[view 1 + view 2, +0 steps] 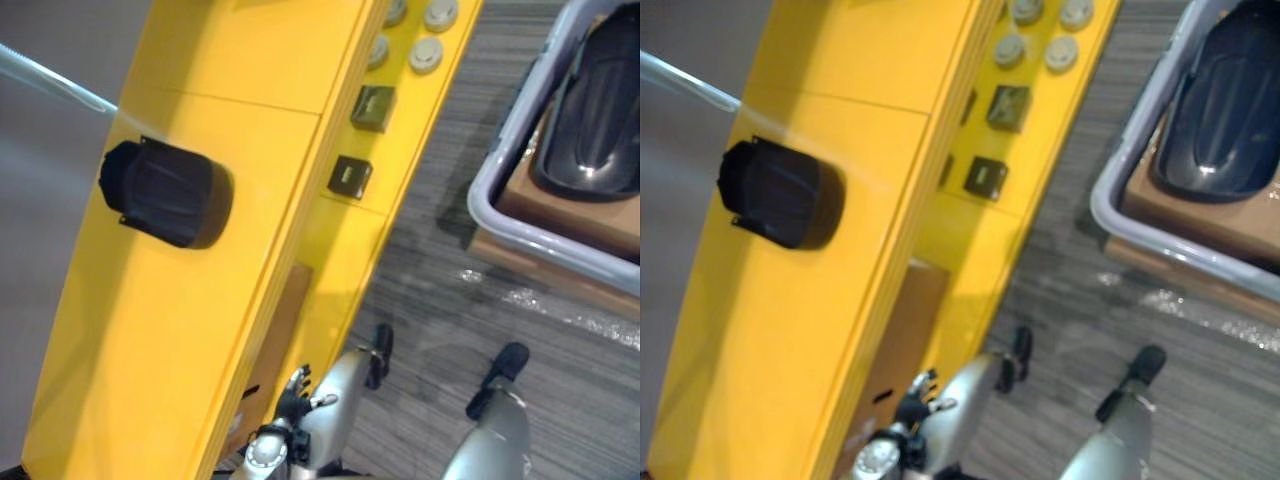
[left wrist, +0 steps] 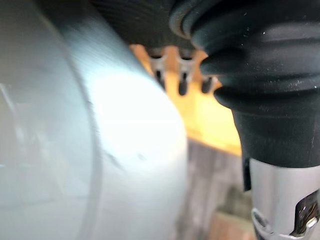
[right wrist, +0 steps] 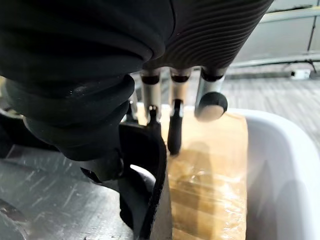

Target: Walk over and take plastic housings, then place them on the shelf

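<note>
L eye: I'm looking down on the yellow shelf, smooth painted top w/ a seam running across it. One plastic housing, the ribbed housing, sits on that top at far left: matt black, rounded cap shape w/ fine ridges. The shelf's lower level carries pale round devices far up and two small dark boxes nearer. At right, on the grey streaky carpet, stands a pale grey bin w/ a rounded rim. Inside it is a brown cardboard box, and a glossy housing lies on the box, black and long like a smooth shell.

R eye: same scene, but more of the glossy housing's near end and a bright glint on it. Also more of a brown cardboard box on the shelf's lower level, low down.

L wrist: my left hand hangs w/ fingers loose and straight, nothing in them, yellow shelf paint right behind the tips.

R wrist: my right hand is over the bin, fingers closing, pointing down, gripping nothing. Below them is the box, here showing shiny film wrap, the bin's smooth pale wall to one side, and the glossy housing's thin black edge just beside the fingertips. Can't tell if they touch it.
</note>
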Controlling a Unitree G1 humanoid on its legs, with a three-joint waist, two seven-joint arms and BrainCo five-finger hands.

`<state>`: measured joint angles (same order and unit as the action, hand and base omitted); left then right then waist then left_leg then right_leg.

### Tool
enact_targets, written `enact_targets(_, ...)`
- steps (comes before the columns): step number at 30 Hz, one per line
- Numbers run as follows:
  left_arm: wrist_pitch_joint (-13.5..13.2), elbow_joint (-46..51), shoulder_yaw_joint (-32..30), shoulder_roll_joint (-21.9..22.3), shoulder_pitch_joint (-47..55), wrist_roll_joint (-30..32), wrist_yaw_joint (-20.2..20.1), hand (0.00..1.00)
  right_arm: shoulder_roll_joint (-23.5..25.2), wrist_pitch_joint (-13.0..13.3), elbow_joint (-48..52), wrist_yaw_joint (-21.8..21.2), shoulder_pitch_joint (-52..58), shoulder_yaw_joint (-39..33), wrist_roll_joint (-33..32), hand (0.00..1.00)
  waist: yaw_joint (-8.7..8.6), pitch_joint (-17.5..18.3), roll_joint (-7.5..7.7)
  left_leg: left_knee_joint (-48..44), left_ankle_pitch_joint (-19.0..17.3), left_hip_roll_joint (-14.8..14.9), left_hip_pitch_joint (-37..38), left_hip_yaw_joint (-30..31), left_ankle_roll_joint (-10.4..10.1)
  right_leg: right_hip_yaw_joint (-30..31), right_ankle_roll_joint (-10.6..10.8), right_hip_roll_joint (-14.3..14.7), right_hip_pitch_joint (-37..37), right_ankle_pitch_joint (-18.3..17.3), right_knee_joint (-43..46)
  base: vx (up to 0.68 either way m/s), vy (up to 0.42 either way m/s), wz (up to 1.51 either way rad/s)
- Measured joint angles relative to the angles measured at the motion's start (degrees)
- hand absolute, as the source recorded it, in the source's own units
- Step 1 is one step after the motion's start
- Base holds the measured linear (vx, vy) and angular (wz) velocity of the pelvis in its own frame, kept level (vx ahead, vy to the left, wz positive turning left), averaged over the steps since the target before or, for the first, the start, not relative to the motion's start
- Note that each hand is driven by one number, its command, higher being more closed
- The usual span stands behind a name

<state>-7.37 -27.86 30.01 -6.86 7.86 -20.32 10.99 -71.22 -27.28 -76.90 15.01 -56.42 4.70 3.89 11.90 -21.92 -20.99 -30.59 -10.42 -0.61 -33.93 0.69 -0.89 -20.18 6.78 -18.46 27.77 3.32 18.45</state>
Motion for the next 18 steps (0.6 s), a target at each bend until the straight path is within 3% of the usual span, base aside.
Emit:
enact_targets(6, -0.6, 1.5, -0.2, -0.1, 0.0, -2.4, 0.1, 0.0, 1.7, 4.9, -0.2, 5.0, -0.4, -0.4, 4.6, 1.0, -0.09, -0.4, 0.46, 0.0, 0.0, 0.2, 0.4, -0.1, 0.0, 0.0, 0.2, 0.1, -0.2, 0.2, -0.1, 0.0, 0.0, 0.0)
enact_targets(13, -2.9, 2.7, -2.2, -1.4, -0.7, -2.8, 0.4, 0.0, 2.5, 7.6, 4.1, 10.5, -1.3, 3.7, 10.7, 1.0, -0.12, -0.9, 1.18, -0.9, -0.5, 1.2, 0.8, -0.1, -0.5, 0.0, 0.0, 1.3, -1.0, 0.0, -0.4, -0.01, -0.001, -0.04)
enact_targets(18, -5.4, 5.8, -5.1, -2.0, -1.3, -6.7, 3.2, 0.0, 2.5, 9.1, 7.0, 14.3, -2.8, 7.0, 12.7, 1.0, -0.39, -1.7, 2.14, -1.0, -0.5, 1.8, 0.8, 0.0, -0.5, 0.0, -0.2, 1.8, -1.0, -0.1, -0.4, -0.01, -0.006, -0.03)
